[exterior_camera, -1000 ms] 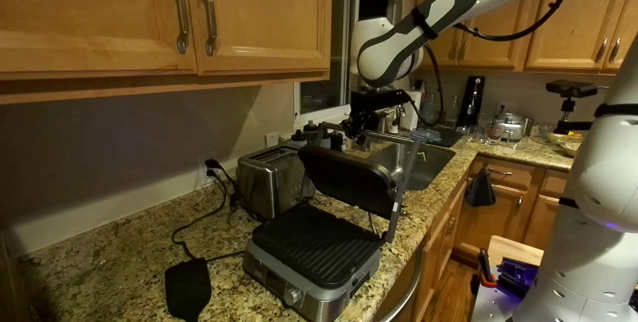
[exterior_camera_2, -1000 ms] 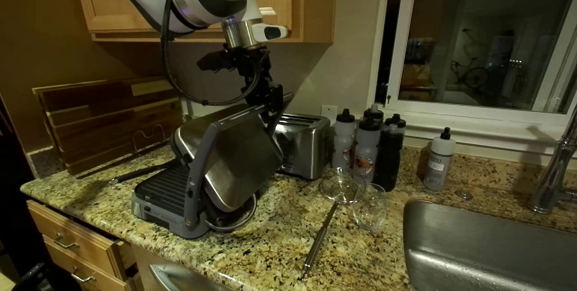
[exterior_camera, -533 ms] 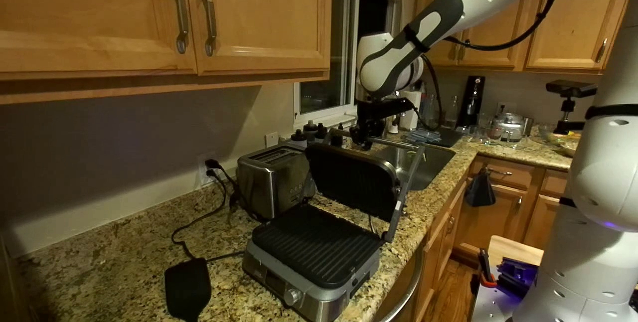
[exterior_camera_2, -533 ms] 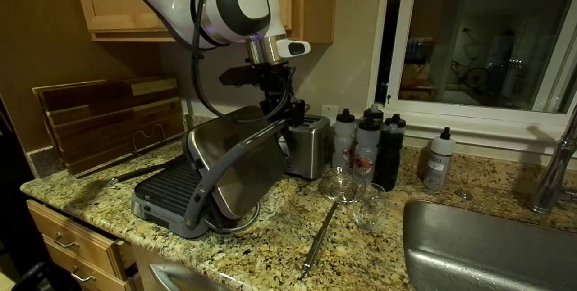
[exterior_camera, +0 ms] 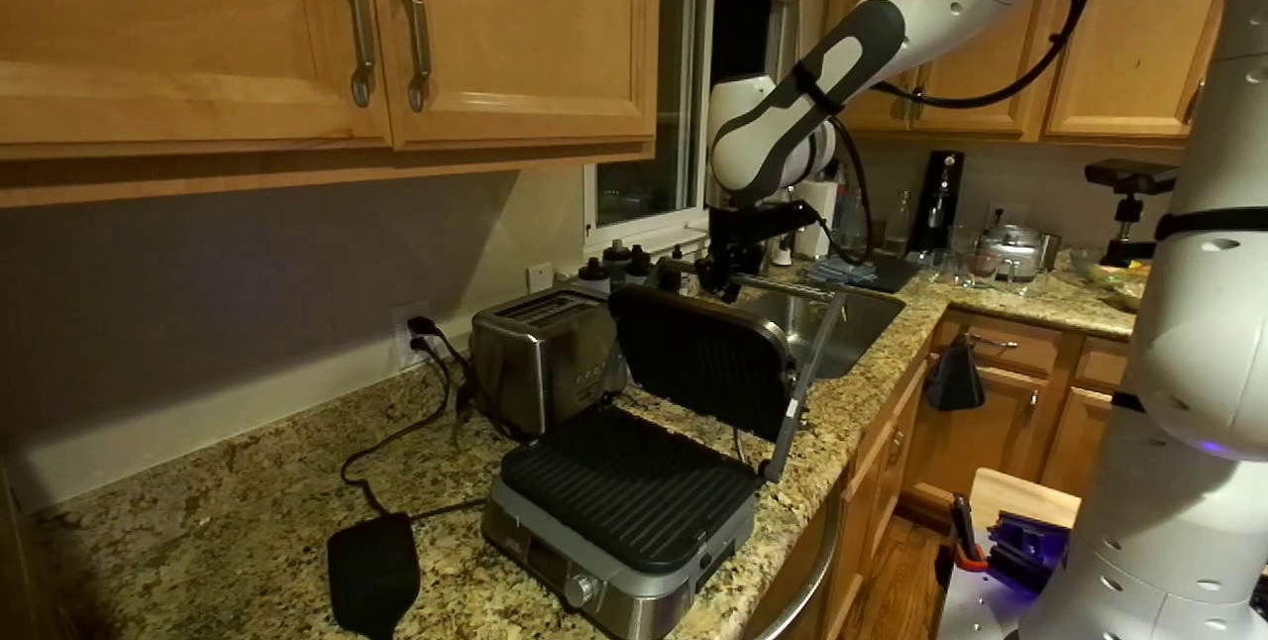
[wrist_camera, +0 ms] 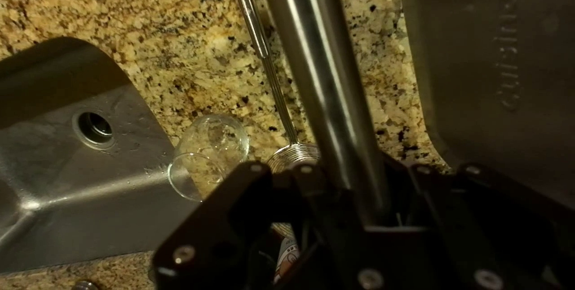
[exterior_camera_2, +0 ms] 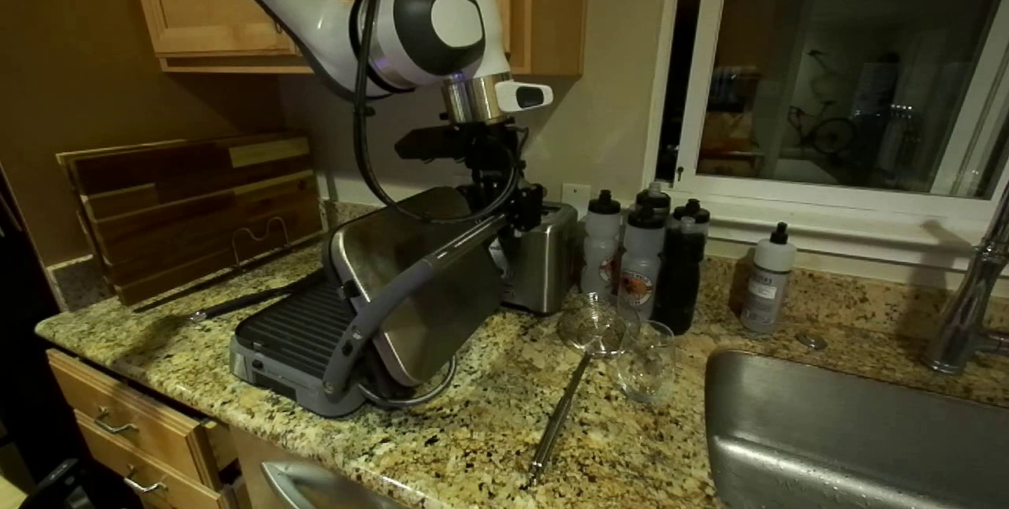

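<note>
Slanting in from the upper right of an exterior view, bent down at the wrist (exterior_camera: 768,147). Clamped with the gripper (exterior_camera: 720,278) around the steel handle (wrist_camera: 324,70) of the open grill (exterior_camera: 634,491), at that frame's lower centre.

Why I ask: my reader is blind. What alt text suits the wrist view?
The robot's jaws, at bottom, are shut around a steel bar. Beyond it, a granite counter holds a whisk and a glass; a sink lies left, a metal lid right.
</note>
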You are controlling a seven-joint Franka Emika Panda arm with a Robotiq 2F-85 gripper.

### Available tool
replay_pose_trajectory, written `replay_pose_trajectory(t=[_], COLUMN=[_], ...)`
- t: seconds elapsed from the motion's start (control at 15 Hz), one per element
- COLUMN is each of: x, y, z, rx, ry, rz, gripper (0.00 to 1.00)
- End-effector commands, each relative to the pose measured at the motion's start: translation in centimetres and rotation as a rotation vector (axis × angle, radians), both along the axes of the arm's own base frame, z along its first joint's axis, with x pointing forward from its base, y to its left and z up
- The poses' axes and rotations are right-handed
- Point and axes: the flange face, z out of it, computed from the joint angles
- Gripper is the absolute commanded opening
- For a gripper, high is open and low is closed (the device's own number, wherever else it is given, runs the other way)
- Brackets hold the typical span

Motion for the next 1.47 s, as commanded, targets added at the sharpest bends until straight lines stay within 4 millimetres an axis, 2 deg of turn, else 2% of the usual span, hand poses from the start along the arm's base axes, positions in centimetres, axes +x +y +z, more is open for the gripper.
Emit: replay_pose_trajectory(t=[0.0,0.67,1.07,1.4], x=[-0.3,-1.8,-2.9,-4.7], y=[0.2,-0.4,0.2,1.0], z=[0.3,3.7,6.9,9.1], rx=[-0.008,-0.077,-0.057,0.003], ry=[-0.001,-0.019,-0.054,-0.041], rz=[0.029,0.069,0.097,0.177], gripper=[0.36,0.99,1.00,1.00])
